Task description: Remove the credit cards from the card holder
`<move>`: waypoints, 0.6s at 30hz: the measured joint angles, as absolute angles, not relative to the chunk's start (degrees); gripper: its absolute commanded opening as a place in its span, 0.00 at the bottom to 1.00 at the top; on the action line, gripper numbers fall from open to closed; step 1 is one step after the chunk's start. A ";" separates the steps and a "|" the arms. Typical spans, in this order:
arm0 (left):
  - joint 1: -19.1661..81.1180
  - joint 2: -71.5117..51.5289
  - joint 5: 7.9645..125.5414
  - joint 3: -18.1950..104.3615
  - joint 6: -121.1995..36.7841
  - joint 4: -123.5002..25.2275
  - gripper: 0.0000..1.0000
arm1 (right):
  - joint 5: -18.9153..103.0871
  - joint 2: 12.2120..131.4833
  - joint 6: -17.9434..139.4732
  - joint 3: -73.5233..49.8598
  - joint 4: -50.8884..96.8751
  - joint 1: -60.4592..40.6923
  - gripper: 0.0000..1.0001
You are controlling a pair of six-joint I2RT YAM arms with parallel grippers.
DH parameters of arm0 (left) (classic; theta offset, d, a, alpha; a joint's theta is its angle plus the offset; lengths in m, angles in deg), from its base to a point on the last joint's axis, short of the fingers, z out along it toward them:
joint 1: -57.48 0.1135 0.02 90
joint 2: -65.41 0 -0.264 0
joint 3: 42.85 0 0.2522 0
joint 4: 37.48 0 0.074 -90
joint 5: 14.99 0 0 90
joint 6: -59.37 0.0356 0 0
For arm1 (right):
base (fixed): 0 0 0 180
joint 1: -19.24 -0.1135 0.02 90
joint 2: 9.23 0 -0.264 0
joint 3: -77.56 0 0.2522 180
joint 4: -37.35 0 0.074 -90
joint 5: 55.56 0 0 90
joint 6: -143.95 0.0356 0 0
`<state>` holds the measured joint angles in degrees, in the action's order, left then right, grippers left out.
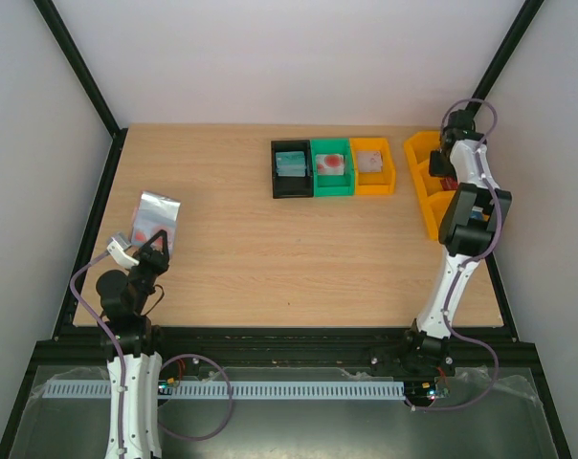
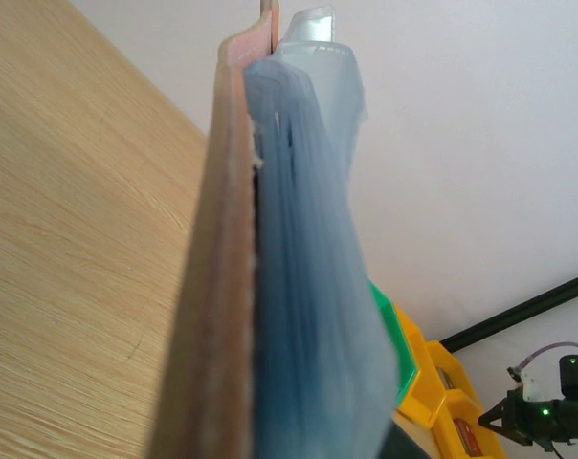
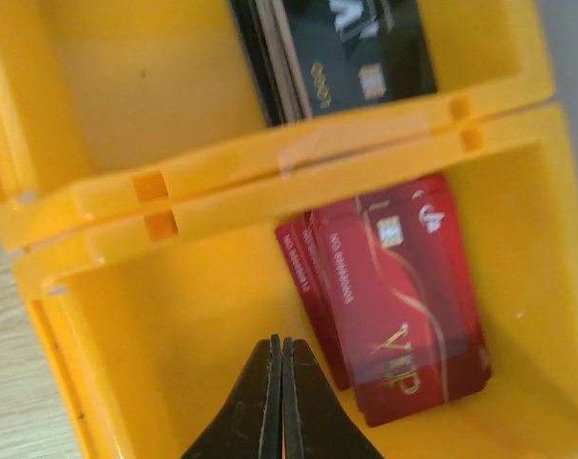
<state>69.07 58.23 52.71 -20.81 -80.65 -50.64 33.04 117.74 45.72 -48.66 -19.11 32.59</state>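
Card holder [image 2: 227,287], tan leather outside, blue-grey lining, stands edge-on clamped in my left gripper [image 1: 153,239]; right gripper [image 3: 279,346] pinched together.

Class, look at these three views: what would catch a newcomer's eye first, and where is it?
The stack of red cards stands out most. It lies in the yellow bin at the table's right edge, right under the shut right gripper. Next is the card holder, held up edge-on by the left gripper near the left edge and filling its wrist view.
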 measured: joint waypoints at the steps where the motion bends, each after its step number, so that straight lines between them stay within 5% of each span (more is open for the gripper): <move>1: 69.07 58.23 52.71 -20.83 -80.65 -50.64 0.02 | 33.17 118.07 46.36 -48.42 -19.68 32.72 0.02; 18: 69.09 58.26 52.53 -20.92 -80.84 -50.35 0.02 | 29.43 126.53 50.22 -51.46 -23.46 33.42 0.02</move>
